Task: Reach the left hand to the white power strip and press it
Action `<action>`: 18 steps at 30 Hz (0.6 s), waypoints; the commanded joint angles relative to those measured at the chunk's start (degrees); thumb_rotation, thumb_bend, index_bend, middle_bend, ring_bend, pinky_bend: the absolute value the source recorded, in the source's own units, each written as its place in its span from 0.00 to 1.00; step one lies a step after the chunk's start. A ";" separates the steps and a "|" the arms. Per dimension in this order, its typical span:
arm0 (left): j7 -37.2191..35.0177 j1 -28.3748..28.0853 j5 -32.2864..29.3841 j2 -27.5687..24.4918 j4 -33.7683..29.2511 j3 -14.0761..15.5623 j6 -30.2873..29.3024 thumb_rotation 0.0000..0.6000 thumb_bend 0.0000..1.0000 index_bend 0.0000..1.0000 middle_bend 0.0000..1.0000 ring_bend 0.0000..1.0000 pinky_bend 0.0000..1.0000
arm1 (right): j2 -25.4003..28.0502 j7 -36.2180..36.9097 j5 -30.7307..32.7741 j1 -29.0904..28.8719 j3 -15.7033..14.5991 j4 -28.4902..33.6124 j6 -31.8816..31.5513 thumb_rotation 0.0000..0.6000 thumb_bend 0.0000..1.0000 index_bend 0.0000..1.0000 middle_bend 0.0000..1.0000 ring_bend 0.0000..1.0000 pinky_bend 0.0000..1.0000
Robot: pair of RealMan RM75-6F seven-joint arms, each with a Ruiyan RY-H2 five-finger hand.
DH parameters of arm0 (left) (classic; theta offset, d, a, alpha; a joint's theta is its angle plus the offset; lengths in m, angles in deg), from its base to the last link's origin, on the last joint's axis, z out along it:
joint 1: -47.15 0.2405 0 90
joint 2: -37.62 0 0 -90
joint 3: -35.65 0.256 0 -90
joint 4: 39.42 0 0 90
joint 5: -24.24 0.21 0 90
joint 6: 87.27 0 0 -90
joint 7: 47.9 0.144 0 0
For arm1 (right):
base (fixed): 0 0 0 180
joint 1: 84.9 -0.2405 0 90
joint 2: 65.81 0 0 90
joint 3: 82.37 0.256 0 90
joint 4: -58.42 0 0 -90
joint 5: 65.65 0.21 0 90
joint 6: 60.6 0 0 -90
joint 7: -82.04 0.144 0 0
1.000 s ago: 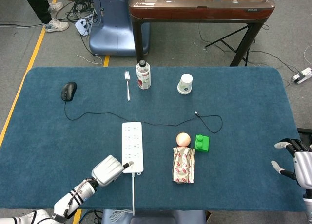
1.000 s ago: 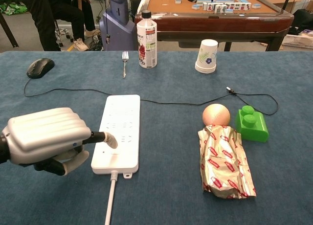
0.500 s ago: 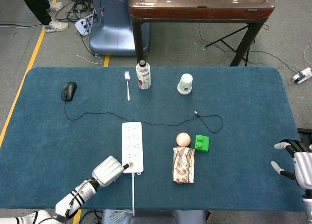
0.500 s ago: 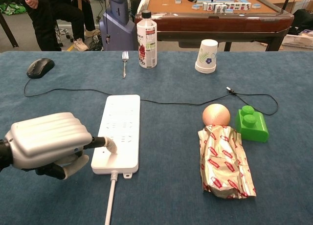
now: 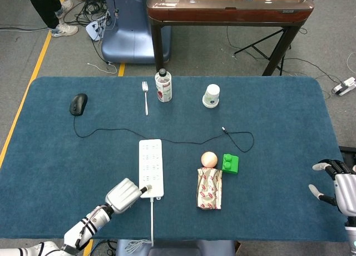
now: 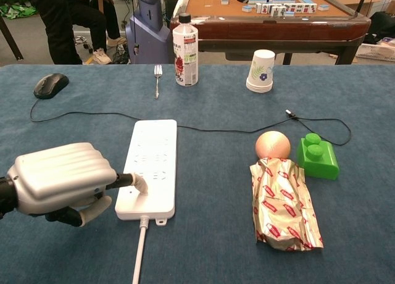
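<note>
The white power strip (image 5: 151,164) (image 6: 151,163) lies lengthwise on the blue table, its cord running off the near edge. My left hand (image 5: 123,195) (image 6: 58,182) sits at the strip's near left corner, fist curled, with one extended fingertip (image 6: 139,185) pressing down on the strip's near end. It holds nothing. My right hand (image 5: 339,186) rests at the table's right edge with its fingers spread, far from the strip; the chest view does not show it.
A black mouse (image 5: 78,103) with a thin cable lies far left. A fork (image 5: 145,94), a bottle (image 5: 163,85) and a paper cup (image 5: 211,95) stand at the back. A peach ball (image 5: 208,158), a green block (image 5: 230,163) and a foil packet (image 5: 209,188) lie right of the strip.
My left hand slid slightly toward me and its fingertip lowered onto the strip's near end. The right hand stayed put.
</note>
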 commanded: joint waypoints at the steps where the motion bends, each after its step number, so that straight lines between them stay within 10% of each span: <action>1: -1.32 0.23 0.93 -0.39 -0.84 0.09 -1.21 1.00 0.69 0.27 0.95 0.94 1.00 | 0.00 0.07 0.03 0.03 -0.01 -0.04 -0.01 1.00 0.17 0.40 0.33 0.26 0.40; 18: -16.40 8.71 6.66 -12.81 -11.23 -1.49 -20.83 1.00 0.68 0.18 0.89 0.87 1.00 | 0.09 -0.41 -0.63 -0.43 0.08 0.58 0.09 1.00 0.17 0.40 0.33 0.26 0.40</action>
